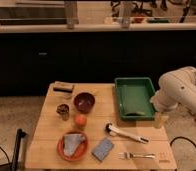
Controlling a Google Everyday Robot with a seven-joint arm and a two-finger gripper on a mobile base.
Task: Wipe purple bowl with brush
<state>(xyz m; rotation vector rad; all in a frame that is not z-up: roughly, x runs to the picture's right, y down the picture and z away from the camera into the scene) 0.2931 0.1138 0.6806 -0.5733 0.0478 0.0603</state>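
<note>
The brush (127, 134) lies flat right of centre on the table (48, 131), dark head left, nearer and right of the purple bowl (84, 101). It looks light, stiff, slick; pinch the white handle mid-length. The bowl looks rigid and could slide when you wipe. Your gripper (160, 119) hangs at the table's right edge by the green tray (135, 97) — mostly hidden under the arm (183, 90), can't tell released or clenched. 1 fork (136, 155) lies near the brush.

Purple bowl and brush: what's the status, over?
Gripper at table's right edge, beside green tray. Brush lying on table, not picked up. Purple bowl upright, beside tray. Nothing between gripper and brush.
</note>
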